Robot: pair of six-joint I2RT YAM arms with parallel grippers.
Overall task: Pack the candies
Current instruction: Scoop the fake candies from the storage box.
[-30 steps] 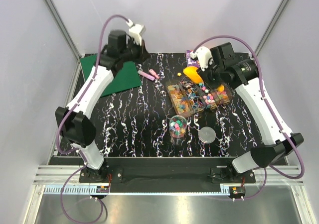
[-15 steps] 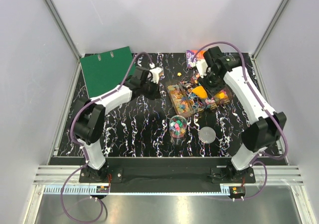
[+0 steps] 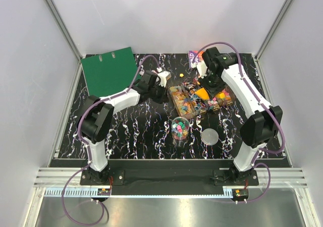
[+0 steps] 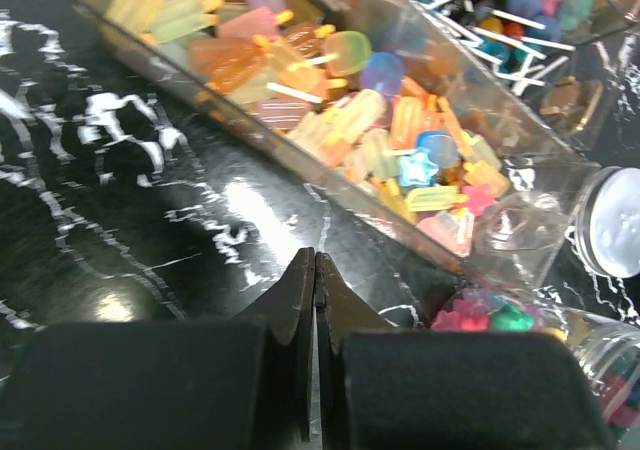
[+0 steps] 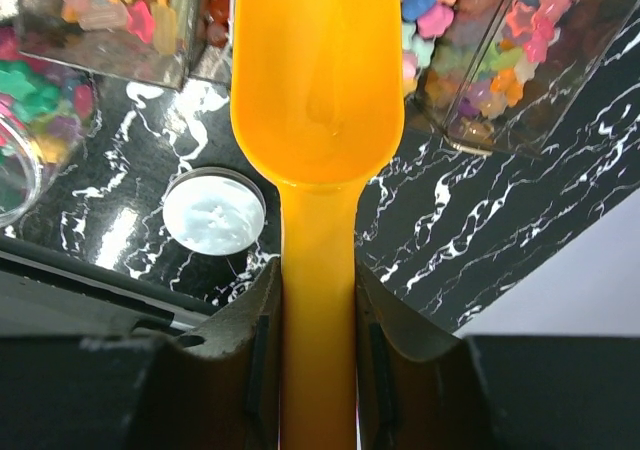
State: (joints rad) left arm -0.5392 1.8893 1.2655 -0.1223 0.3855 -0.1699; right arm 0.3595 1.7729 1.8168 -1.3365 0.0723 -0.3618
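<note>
1. Holding the left gripper point(image 4: 315, 270) low, just beside the clear tray point(image 4: 520, 240), jaws pressed together on nothing.
2. Showing the candies point(image 4: 380, 130) heaped in the trays, more part-filling the jar point(image 3: 180, 128) nearer the arms.
3. Clamping the right gripper point(image 5: 318, 310) on the yellow scoop point(image 5: 318, 80) handle, bowl empty, above the trays.
4. Probably best: dipping shallowly, lifting level, tipping slowly over the jar mouth.

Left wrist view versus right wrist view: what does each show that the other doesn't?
Only the left wrist: the left gripper, shut and empty, by a clear tray of lolly-shaped candies. Only the right wrist: the right gripper shut on the yellow scoop, its bowl empty. Both: the white lid, the candy jar and the black marbled table.
</note>
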